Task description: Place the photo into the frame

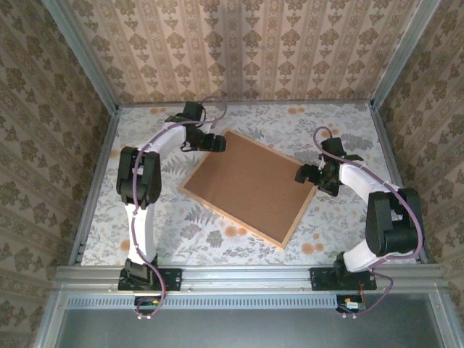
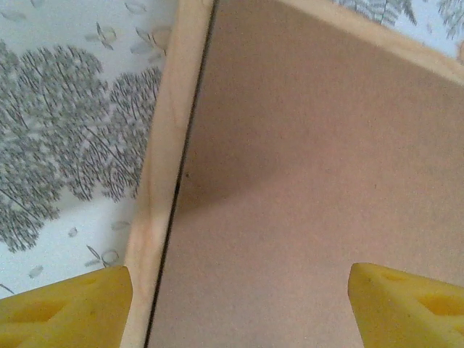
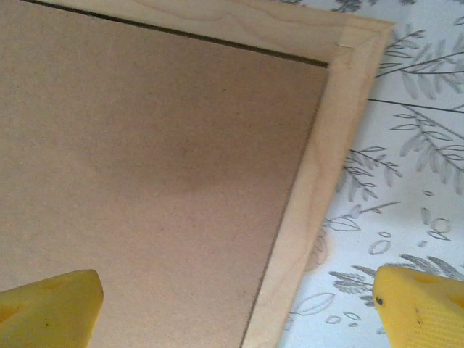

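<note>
The frame (image 1: 232, 220) lies flat on the table, turned at an angle, back side up. Its brown backing board (image 1: 250, 185) sits inside the light wood moulding. The photo is hidden. My left gripper (image 1: 217, 143) hovers open over the frame's far left corner. In the left wrist view, that gripper (image 2: 239, 290) straddles the moulding (image 2: 163, 167), one yellow finger (image 2: 72, 304) over the table and the other over the board (image 2: 312, 167). My right gripper (image 1: 303, 174) is open at the right corner. There it (image 3: 239, 297) spans the moulding (image 3: 319, 196) beside the board (image 3: 145, 145), holding nothing.
A floral-patterned cloth (image 1: 159, 225) covers the table. Metal rails (image 1: 94, 181) and patterned walls close it in on the left, right and far sides. Both arm bases stand at the near edge (image 1: 246, 275).
</note>
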Controlling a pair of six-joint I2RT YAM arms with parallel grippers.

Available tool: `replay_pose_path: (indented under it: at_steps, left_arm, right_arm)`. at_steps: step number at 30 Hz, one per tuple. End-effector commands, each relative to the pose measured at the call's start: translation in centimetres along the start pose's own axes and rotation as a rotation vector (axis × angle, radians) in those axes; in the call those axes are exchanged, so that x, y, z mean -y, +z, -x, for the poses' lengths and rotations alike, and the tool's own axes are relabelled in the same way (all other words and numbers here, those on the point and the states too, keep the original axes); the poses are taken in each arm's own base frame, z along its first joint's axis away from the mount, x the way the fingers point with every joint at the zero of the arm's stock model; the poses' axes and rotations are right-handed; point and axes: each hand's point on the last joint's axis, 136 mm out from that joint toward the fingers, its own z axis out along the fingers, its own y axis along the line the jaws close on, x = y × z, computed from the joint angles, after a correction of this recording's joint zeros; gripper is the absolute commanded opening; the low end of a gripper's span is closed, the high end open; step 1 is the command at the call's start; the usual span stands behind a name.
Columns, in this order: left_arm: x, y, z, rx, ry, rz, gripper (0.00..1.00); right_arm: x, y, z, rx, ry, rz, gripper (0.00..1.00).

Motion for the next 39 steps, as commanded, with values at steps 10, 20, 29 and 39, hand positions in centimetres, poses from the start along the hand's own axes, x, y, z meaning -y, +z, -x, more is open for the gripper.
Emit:
replay_pose_path:
  at_steps: [10,20,29,39]
  left_arm:
    - [0.0,0.5,-2.2,-0.104,0.010,-0.033,0.79]
    - [-0.3,1.4,-2.9,-0.135,0.007,-0.027,0.79]
    - [0.9,1.1,-3.5,-0.148,-0.025,-0.097,0.78]
    - [3.3,0.0,-3.2,-0.119,-0.059,-0.197,0.77]
  right_arm:
    - [-1.1,1.4,-0.5,-0.037,0.047,0.091,0.98]
    - [-1.4,2.0,-0.8,-0.057,0.069,0.113,0.98]
    - [-2.5,2.4,-0.5,-0.062,0.095,0.175,0.97]
    - [-3.7,2.3,-0.4,-0.059,0.132,0.248,0.97]
